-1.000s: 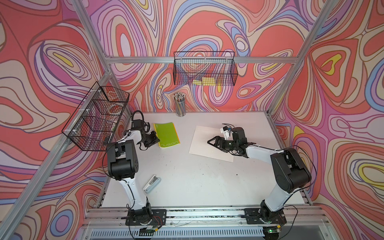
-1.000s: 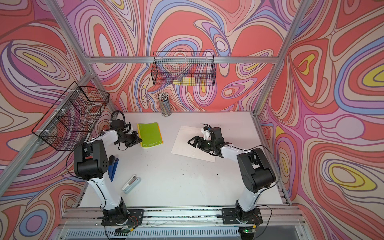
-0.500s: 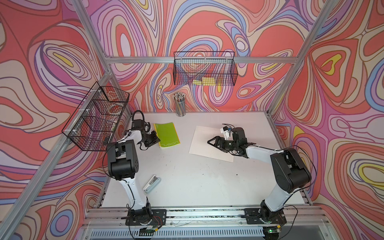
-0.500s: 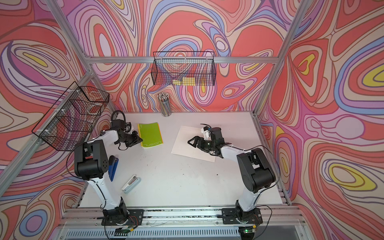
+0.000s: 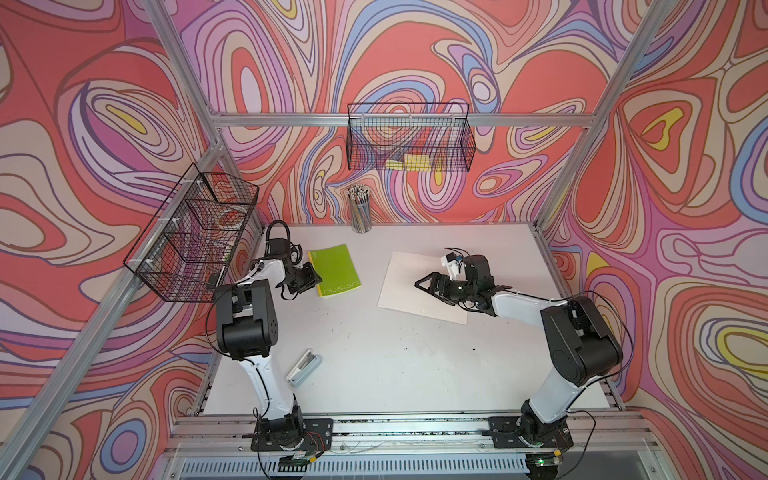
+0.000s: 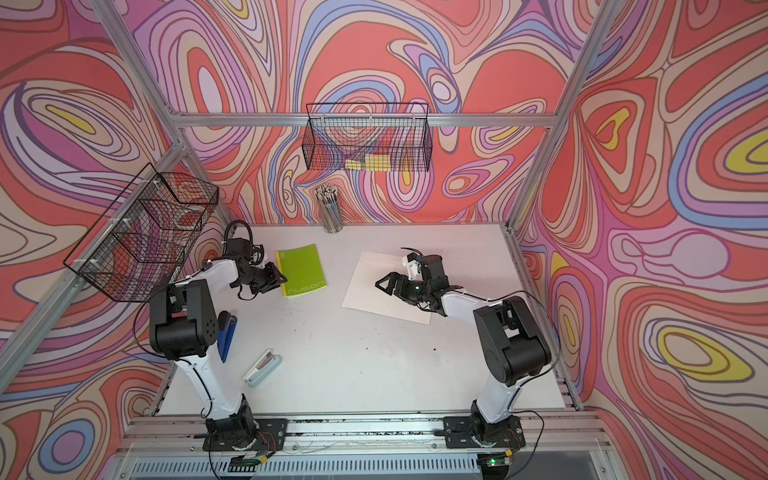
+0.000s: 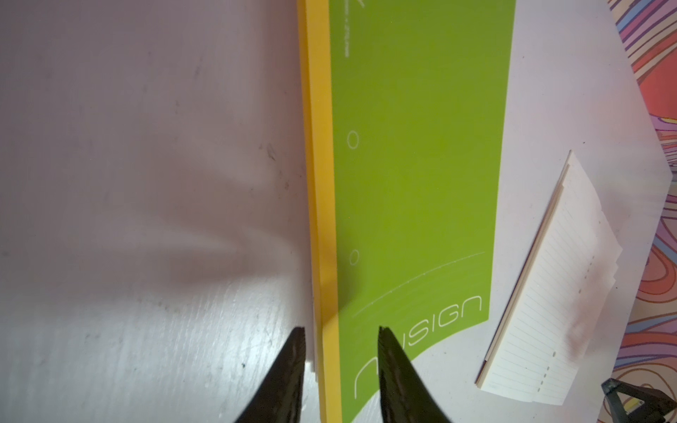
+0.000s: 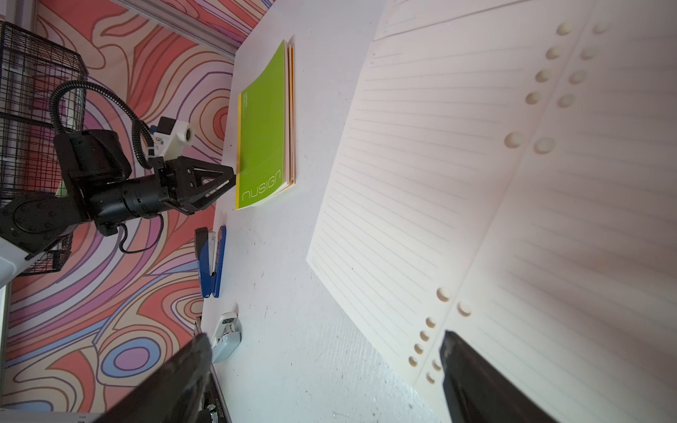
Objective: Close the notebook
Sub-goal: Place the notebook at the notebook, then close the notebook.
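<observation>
We see the green notebook (image 5: 336,270) closed, flat on the table (image 5: 374,353) at far left, left gripper (image 7: 341,329) jaws slightly parted at its yellow spine edge, right gripper (image 8: 326,335) spread wide over the open lined pad (image 5: 411,286).

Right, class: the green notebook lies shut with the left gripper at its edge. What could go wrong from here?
1. The left gripper, jaws parted, straddles the green notebook at its yellow edge; retreating low might snag it and lift the cover.
2. The right gripper hangs open above the lined pages; a dip could crease them.
</observation>
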`<state>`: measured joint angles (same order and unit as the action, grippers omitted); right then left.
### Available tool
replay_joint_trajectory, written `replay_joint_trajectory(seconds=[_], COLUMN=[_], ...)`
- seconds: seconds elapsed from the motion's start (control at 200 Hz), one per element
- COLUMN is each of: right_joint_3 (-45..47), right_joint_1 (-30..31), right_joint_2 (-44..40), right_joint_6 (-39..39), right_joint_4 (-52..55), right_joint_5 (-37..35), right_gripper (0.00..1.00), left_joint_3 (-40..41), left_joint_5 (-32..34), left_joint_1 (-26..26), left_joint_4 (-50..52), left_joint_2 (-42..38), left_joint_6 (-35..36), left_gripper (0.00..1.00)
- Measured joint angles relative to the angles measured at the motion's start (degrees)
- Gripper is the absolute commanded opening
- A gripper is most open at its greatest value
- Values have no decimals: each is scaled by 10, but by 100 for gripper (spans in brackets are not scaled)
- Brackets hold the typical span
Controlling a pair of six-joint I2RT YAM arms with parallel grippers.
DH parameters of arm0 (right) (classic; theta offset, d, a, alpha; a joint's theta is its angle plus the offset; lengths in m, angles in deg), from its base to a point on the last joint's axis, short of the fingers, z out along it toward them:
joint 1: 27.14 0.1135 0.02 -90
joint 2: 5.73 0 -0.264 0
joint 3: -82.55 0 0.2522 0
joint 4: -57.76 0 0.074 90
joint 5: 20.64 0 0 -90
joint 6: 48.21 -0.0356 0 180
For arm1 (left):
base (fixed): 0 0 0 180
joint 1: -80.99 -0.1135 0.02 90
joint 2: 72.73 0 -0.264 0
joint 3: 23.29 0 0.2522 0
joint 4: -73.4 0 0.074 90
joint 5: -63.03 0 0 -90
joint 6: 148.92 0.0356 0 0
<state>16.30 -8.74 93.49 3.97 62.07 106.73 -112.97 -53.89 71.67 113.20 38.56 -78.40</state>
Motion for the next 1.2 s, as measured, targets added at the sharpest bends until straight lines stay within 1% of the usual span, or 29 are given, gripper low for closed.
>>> replay_joint_trajectory(seconds=[0.16, 0.24, 0.31, 0.441, 0.586, 0.636, 0.691, 0.831, 1.042, 1.112, 1.197], right_joint_3=[0, 0, 0, -1, -10, -15, -21, -32, -35, -35, -35], right_joint_1=[0, 0, 0, 0, 0, 0, 0, -1, -27, -43, -67], right_joint_2=[0, 0, 0, 0, 0, 0, 0, -5, -27, -37, -51], right_joint_6=[0, 0, 0, 0, 1, 3, 8, 18, 28, 33, 42], right_joint_4=[0, 1, 3, 12, 25, 30, 39, 59, 79, 85, 95], right_joint_5=[0, 0, 0, 0, -1, -1, -2, -5, 0, 0, 2], right_gripper=[98, 98, 98, 98, 98, 98, 98, 98, 98, 98, 98], left_joint_3=[-2, -2, -2, -1, 17, 28, 48, 110, 176, 190, 208], left_joint_5=[12, 25, 38, 45, 38, 33, 21, -6, -34, -36, -39], left_joint_1=[1, 3, 7, 22, 63, 81, 105, 156, 191, 201, 217], left_joint_4=[6, 14, 19, 18, 4, 0, -8, -28, -57, -67, -89], left_joint_2=[-3, -11, -30, -91, -166, -186, -210, -263, -330, -346, -359], left_joint_6=[0, 0, 0, -3, -11, -16, -22, -39, -78, -91, -109], left_gripper=[39, 43, 43, 44, 44, 49, 52, 53, 56, 59, 66])
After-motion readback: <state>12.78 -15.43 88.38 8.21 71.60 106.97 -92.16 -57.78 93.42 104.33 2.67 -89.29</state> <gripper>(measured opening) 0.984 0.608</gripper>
